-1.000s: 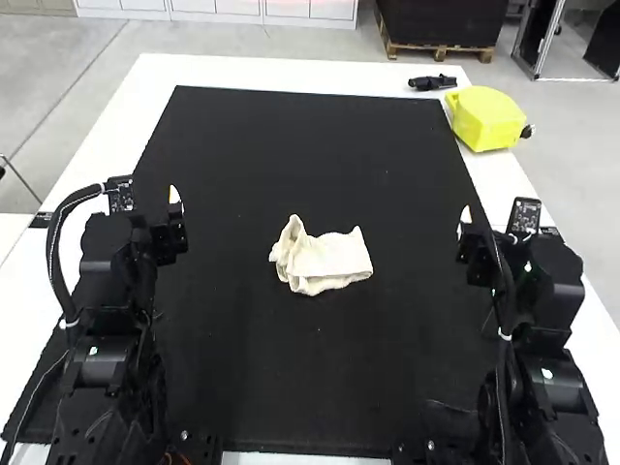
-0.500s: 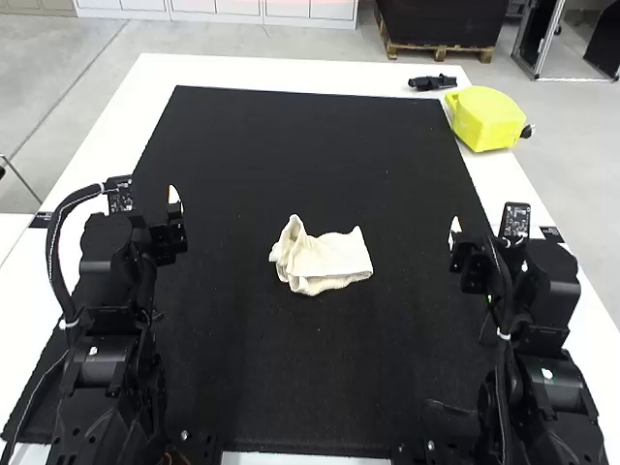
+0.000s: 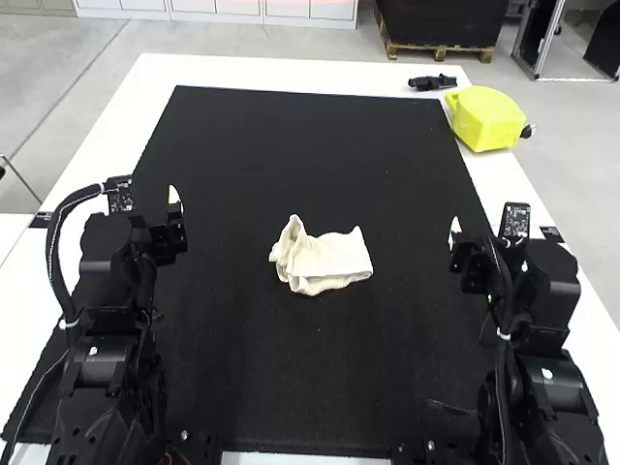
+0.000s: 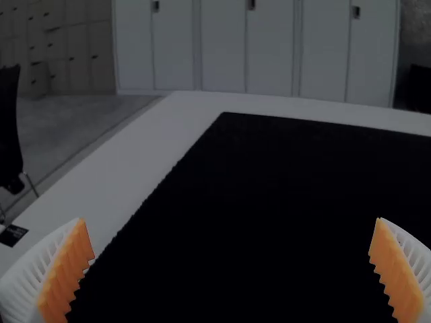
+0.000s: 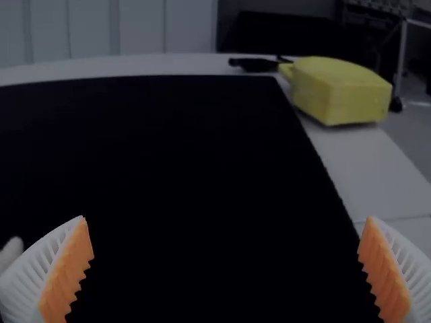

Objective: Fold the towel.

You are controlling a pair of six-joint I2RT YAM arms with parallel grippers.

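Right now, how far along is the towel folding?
The towel lies in a small layered bundle on the black mat, so some folding looks done. Nothing is in hand: the left gripper and right gripper are open and empty. Probably left to do: neatening the rumpled end toward the high view's left.

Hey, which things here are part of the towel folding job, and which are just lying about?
For the job:
- white towel, partly folded and rumpled on the mat
- black mat under it
- left gripper, open
- right gripper, open

Just lying about:
- yellow boxy object, off the mat
- small black object, near it
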